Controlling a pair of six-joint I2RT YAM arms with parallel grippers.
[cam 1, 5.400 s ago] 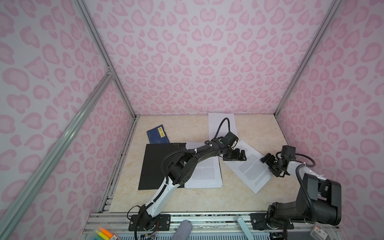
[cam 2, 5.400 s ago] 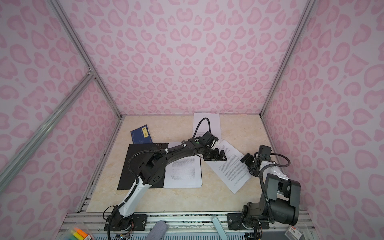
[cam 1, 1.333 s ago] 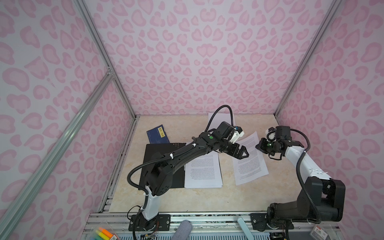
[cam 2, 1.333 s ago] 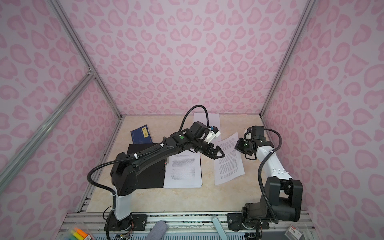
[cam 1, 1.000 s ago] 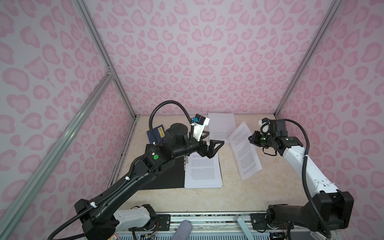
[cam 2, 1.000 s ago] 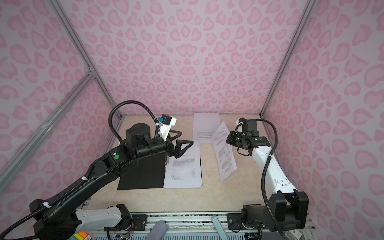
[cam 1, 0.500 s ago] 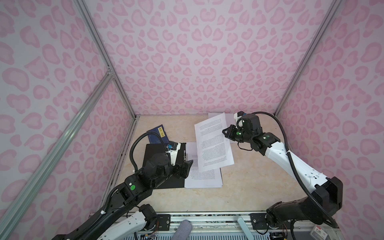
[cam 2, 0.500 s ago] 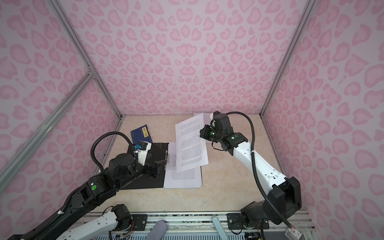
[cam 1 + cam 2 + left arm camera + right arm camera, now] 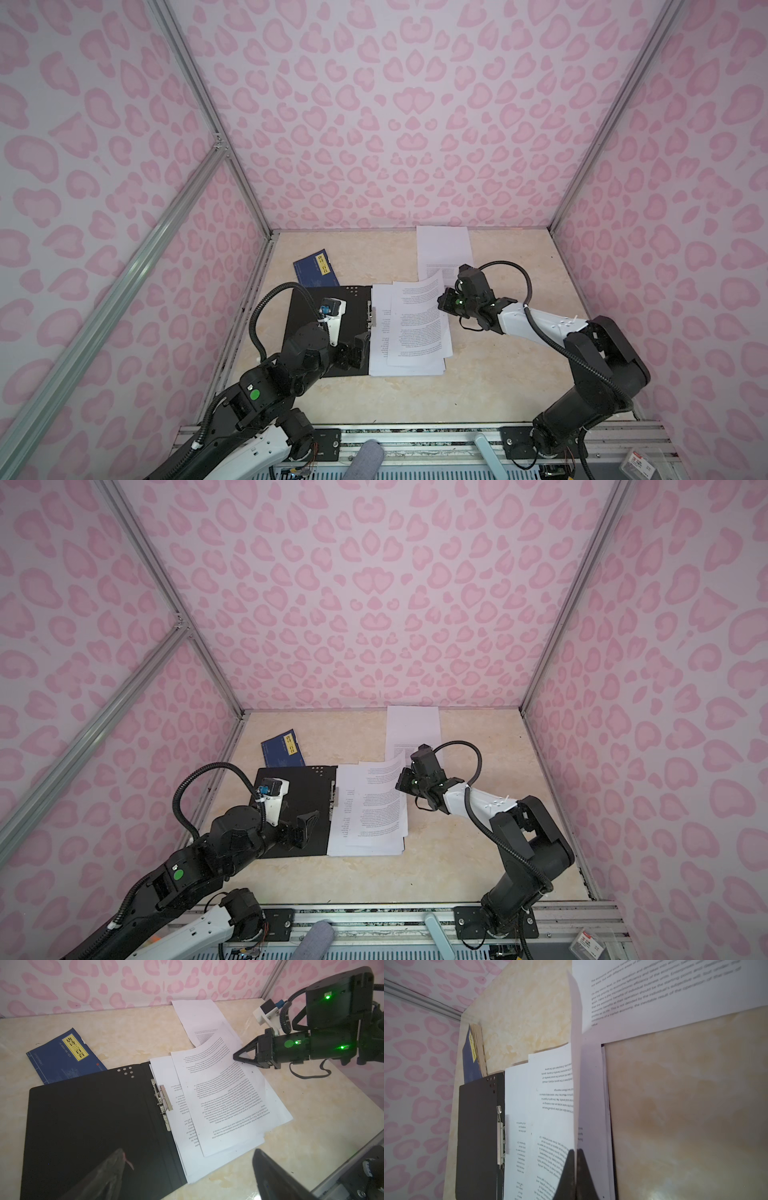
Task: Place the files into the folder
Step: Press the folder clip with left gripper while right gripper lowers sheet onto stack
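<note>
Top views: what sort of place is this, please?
Probably a robot test booth, not an office: pink-patterned walls on an aluminium frame, with the left arm and right arm mounted on a front rail.

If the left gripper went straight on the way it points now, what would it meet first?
Likely the files stacked in the folder; the open left gripper points at their nearest edge, though its height is unclear.

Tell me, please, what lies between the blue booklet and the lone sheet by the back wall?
Nothing: between the booklet and that sheet only bare table shows, in both top views.
</note>
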